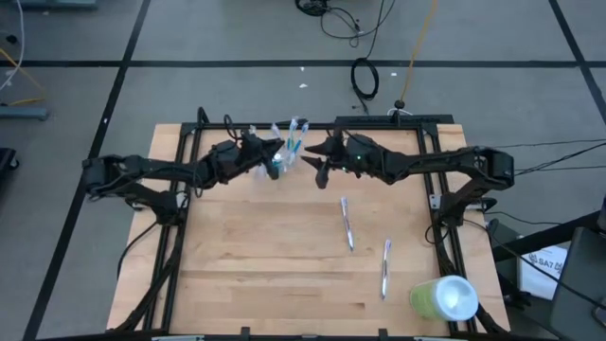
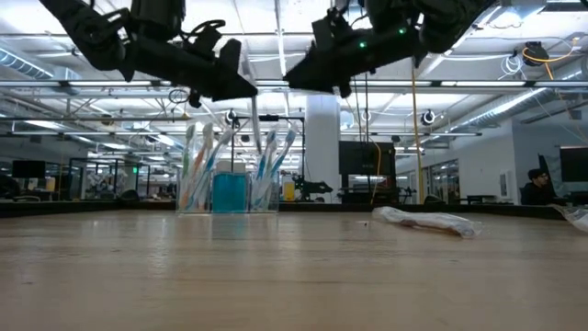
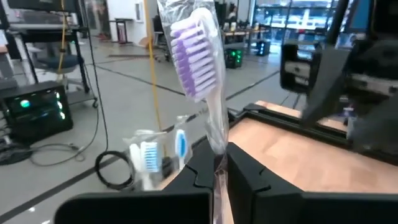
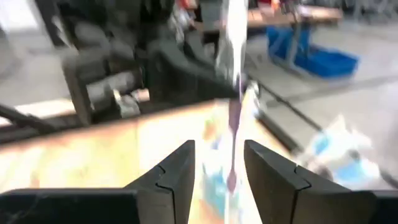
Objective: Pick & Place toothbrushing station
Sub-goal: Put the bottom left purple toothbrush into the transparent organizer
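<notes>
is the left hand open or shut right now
Shut. The left hand has its fingers pressed against the handle of a wrapped purple-bristled toothbrush, which stands up from between them.

Glossy clear wrap covers the plastic toothbrush [image 3: 202, 74]; the table [image 1: 265, 256] is smooth pale wood.
</notes>
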